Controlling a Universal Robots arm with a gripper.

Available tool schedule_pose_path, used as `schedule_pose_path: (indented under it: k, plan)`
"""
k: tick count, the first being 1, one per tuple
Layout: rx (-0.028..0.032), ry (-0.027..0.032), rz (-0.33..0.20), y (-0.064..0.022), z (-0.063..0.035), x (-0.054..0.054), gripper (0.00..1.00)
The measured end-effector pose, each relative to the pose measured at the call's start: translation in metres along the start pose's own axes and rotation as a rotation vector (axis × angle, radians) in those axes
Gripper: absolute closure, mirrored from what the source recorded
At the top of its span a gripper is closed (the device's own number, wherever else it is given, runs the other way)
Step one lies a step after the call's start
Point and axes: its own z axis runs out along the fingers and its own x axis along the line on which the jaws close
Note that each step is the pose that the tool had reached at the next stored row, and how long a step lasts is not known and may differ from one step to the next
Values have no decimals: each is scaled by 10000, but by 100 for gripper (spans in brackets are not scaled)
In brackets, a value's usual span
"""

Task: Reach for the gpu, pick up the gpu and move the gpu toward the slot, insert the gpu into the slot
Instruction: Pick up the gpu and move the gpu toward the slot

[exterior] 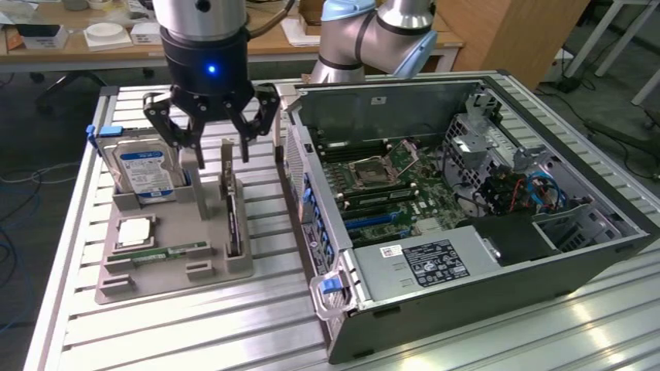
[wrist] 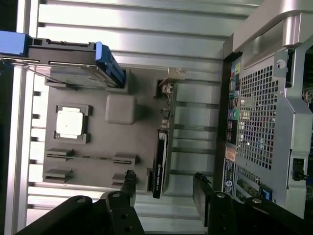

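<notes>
Gpu (exterior: 233, 210) on edge in tray (exterior: 165, 278), long axis parallel to case (exterior: 454, 286) wall, bracket at drive (exterior: 144, 171) end; gripper (exterior: 212, 144) above, jaws spread, empty.

gpu (exterior: 233, 205): we see it on edge in the tray (exterior: 170, 274), beside the case (exterior: 464, 267).
hard drive (exterior: 144, 171): in the tray, at the exterior view's left of the gpu.
slot (exterior: 373, 222): inside the case.

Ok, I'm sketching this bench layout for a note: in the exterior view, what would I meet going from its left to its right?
hard drive → gpu standing on edge → computer case's rear panel → processor socket → blue cables
</notes>
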Motion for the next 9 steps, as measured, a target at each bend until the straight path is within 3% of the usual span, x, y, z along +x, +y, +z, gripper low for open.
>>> schedule_pose_path:
  k: [9]
  plan:
    - [1, 1, -1, -5, 39, -20, 41]
